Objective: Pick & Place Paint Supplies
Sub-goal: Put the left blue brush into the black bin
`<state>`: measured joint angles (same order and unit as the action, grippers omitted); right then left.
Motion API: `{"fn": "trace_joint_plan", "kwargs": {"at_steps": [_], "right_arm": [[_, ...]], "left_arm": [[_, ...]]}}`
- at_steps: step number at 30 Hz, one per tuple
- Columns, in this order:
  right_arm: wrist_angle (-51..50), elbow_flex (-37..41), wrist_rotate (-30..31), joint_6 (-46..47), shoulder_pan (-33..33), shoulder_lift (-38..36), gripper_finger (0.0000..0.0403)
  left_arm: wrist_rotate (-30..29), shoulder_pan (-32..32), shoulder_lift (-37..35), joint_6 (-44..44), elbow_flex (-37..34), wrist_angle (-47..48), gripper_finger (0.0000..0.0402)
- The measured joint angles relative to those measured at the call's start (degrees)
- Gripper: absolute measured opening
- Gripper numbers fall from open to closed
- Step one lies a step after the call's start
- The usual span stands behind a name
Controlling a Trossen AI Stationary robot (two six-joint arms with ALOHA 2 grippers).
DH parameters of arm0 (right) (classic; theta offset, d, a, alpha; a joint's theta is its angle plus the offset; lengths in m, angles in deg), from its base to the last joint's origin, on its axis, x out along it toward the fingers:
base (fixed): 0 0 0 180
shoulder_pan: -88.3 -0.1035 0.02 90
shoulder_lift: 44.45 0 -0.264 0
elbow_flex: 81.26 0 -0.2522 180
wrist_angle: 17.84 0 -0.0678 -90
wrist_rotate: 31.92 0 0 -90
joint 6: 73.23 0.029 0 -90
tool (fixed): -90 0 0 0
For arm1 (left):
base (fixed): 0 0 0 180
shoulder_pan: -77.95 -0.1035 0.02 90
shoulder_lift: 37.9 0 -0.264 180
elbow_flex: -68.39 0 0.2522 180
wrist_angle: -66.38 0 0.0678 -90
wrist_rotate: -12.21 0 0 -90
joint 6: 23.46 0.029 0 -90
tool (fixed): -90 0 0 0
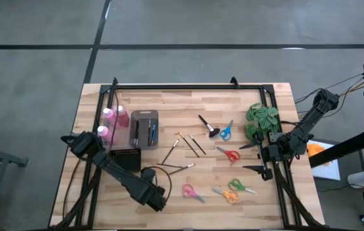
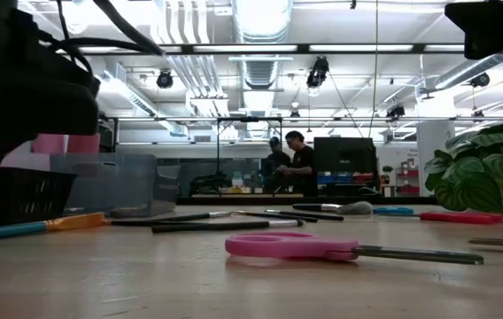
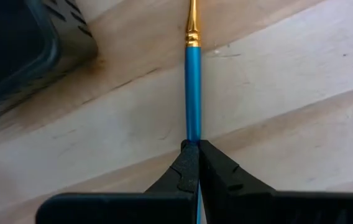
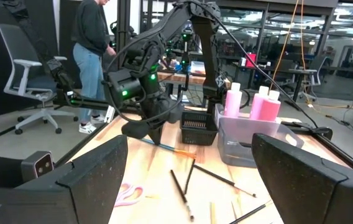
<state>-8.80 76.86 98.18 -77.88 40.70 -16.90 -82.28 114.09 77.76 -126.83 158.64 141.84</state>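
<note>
Between my left gripper's (image 3: 193, 163) closed fingers sat the blue-handled paintbrush (image 3: 192, 93), its long axis running straight ahead; my right gripper (image 1: 254, 157) waited wide open, well apart.

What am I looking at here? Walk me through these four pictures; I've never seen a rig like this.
It's a robot with two dark arms at a wooden table, each ending in a two-finger claw. One picture looks straight down from above, one looks level across the tabletop, and the other two come from cameras on the arms' wrists.

On the table lie loose paintbrushes, a stubby black brush, several pairs of scissors, a grey tray, pink bottles, a black basket and a leafy plant.

The left claw is closed on the handle of a blue paintbrush lying on the wood beside the basket. The right claw waits wide open and empty near the plant. The people in the background are just in the room beyond.
</note>
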Motion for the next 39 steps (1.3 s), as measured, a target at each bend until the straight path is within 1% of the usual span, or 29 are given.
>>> {"fn": "trace_joint_plan", "kwargs": {"at_steps": [11,13,19,23,33,37,39], "right_arm": [[-0.02,0.0,0.0,0.01,0.0,0.0,0.0341],[-0.02,0.0,0.0,0.02,0.0,0.0,0.0341],[0.0,0.0,0.0,0.09,0.0,0.0,0.0341],[-0.02,0.0,0.0,0.09,0.0,0.0,0.0341],[-0.01,0.01,0.0,-0.01,-0.02,0.02,0.0341],[0.0,0.0,0.0,0.01,0.0,0.02,0.0341],[-0.01,0.01,0.01,0.02,-0.01,0.02,0.0341]], "left_arm": [[-0.37,-1.13,-0.68,-0.6,0.0,-1.04,0.0009],[-0.37,-1.13,-0.76,-0.92,0.0,-1.05,0.002],[-0.37,-1.13,-0.76,-1.09,0.02,-1.15,0.0073],[-0.37,-1.15,-0.79,-0.39,0.07,-1.72,0.0092],[-0.41,-1.76,-2.53,0.03,0.11,-0.81,0.0095],[-3.56,-2.84,-4.17,2.34,0.11,0.65,0.0095],[-3.91,-3.57,-4.52,3.42,0.11,0.94,0.0095]]}}
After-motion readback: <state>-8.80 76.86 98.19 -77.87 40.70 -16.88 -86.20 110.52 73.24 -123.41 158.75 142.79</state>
